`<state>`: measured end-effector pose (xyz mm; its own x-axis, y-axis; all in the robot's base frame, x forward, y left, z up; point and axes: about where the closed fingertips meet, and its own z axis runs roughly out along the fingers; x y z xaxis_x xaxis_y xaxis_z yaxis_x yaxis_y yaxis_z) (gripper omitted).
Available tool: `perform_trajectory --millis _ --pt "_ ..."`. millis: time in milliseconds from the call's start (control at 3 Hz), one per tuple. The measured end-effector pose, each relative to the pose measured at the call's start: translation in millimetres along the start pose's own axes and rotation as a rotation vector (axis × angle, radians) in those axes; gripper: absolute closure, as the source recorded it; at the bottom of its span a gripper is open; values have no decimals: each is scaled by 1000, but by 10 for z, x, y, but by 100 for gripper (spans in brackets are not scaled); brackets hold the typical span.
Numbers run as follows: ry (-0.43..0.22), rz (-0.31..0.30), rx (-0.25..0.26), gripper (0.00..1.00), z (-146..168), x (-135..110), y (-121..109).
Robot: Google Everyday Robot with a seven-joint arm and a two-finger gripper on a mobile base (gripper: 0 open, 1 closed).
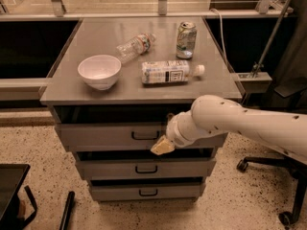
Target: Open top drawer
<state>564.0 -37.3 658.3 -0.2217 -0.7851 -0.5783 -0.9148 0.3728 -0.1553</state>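
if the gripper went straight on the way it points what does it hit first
The gripper sits by the lower edge of the top drawer, right of its handle, pointing down-left. It would probably meet that front panel first; depth is unclear, so it might reach the middle drawer instead.

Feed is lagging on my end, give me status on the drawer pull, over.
Gripper at lower edge of top drawer front, just right of its black handle, not on it. Drawer not clearly out. Nothing blocking the handle.
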Motion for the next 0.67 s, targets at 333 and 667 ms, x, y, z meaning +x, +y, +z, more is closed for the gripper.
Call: perform_trajectory --millis 333,667 --pt "0 0 0 64 0 0 0" --pt "0 0 0 89 -1 -1 0"
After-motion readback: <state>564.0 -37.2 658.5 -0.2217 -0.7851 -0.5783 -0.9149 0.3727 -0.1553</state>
